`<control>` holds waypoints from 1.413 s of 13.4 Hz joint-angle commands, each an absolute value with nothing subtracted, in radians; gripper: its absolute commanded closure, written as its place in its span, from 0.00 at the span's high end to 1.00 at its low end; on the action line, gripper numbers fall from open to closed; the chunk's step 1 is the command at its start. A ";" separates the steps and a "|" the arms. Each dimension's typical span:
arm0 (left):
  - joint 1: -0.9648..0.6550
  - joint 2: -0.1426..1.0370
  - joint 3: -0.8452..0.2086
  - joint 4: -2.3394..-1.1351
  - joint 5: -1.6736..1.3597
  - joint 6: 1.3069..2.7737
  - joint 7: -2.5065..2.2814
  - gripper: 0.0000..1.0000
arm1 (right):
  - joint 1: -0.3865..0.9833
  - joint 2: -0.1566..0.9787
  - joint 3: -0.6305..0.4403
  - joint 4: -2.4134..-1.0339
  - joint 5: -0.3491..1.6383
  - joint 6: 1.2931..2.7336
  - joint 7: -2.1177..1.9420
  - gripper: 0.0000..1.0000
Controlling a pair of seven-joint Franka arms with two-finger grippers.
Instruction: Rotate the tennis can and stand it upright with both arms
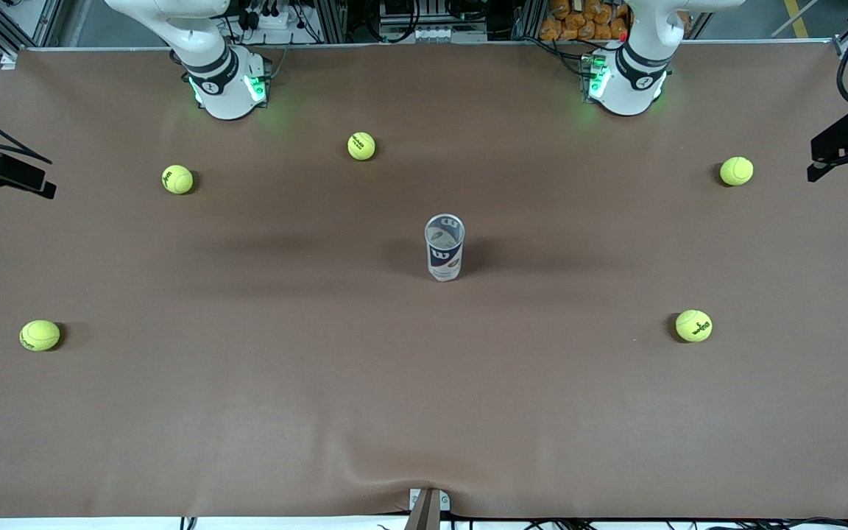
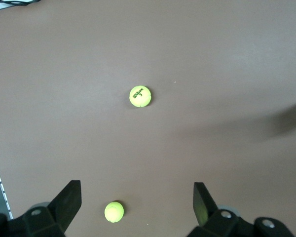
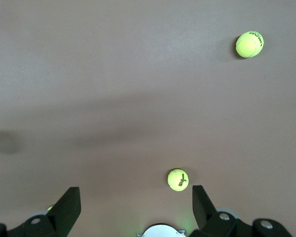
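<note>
Nearest the front camera we record two yellow-green felt tennis balls, one (image 1: 40, 335) toward the right arm's end, one (image 1: 693, 325) toward the left arm's end. Farther off, mid-table, stands the slim clear plastic tennis can (image 1: 444, 247) with its dark-blue label; we judge its long axis already vertical, open mouth up. It sits roughly midway between the two white arm bases (image 1: 227, 87) (image 1: 626, 81), so we judge neither arm distinctly nearer. Three more balls (image 1: 361, 146) (image 1: 177, 179) (image 1: 736, 171) lie farther still.

Left wrist view: the left gripper (image 2: 137, 200) hangs high over the brown table covering (image 2: 227, 59), fingers spread, grasping nothing; only the right arm waits. Two balls (image 2: 140, 96) (image 2: 114, 212) lie below.

Right wrist view: the right gripper (image 3: 136, 200) is likewise spread and empty over two balls (image 3: 178, 179) (image 3: 249, 44); the can does not show here.
</note>
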State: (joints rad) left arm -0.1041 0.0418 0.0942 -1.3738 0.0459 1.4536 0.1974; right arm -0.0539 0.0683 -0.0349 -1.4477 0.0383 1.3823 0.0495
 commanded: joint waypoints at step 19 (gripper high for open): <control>-0.112 0.075 0.129 -1.448 0.017 1.493 0.080 1.00 | -0.074 0.057 -0.023 -1.447 0.051 1.381 0.049 1.00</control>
State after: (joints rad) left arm -0.1057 0.0748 0.1218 -1.4462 0.0307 1.4824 0.0948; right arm -0.0540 0.0683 -0.0349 -1.4477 0.0383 1.3823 0.0495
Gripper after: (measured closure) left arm 0.000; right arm 0.000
